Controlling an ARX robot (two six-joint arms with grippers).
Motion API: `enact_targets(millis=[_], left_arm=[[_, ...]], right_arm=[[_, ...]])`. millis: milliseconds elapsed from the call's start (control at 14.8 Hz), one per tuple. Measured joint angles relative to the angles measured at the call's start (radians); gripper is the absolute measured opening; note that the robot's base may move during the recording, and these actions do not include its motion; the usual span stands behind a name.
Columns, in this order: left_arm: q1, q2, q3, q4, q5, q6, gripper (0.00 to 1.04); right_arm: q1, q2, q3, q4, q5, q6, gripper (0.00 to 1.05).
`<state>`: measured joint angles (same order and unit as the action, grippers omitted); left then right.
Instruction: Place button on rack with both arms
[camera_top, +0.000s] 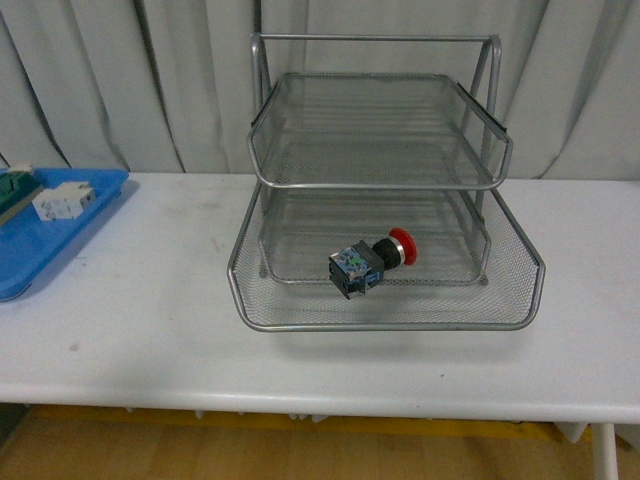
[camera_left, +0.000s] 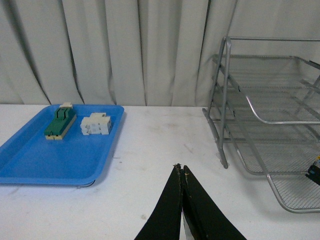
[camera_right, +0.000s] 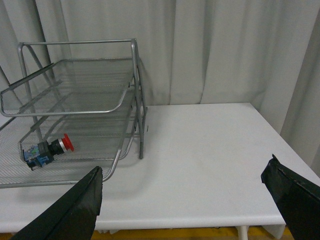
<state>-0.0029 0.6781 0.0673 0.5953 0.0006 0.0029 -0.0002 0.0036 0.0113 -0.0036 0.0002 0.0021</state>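
The button (camera_top: 370, 262), red cap on a black-and-blue body, lies on its side in the pulled-out bottom shelf of the silver wire rack (camera_top: 385, 318). In the right wrist view the button (camera_right: 47, 150) rests on that same shelf of the rack (camera_right: 136, 100). My right gripper (camera_right: 185, 175) is open over bare table beside the rack, nothing between its fingers. My left gripper (camera_left: 180, 167) is shut and empty, over the table between the blue tray and the rack (camera_left: 223, 105). Neither arm shows in the front view.
A flat blue tray (camera_top: 60, 245) sits at the table's left, holding a green-topped block (camera_left: 60, 122) and a white component (camera_left: 96, 123). Grey curtains hang behind. The table's right edge (camera_right: 295, 160) and front edge lie near my right gripper.
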Motion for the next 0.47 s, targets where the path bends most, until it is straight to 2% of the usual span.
enact_targets(millis=[135, 202, 472], left_arm=[[0.000, -0.080, -0.018, -0.055, -0.001, 0.000, 0.02], [0.000, -0.084, -0.047, 0.004, 0.000, 0.000, 0.02], [0.000, -0.233, -0.058, -0.147, -0.001, 0.000, 0.02]], right_arm=[[0.000, 0.000, 0.000, 0.000, 0.000, 0.000, 0.98], [0.000, 0.000, 0.000, 0.000, 0.000, 0.000, 0.98], [0.000, 0.000, 0.000, 0.000, 0.000, 0.000, 0.98]])
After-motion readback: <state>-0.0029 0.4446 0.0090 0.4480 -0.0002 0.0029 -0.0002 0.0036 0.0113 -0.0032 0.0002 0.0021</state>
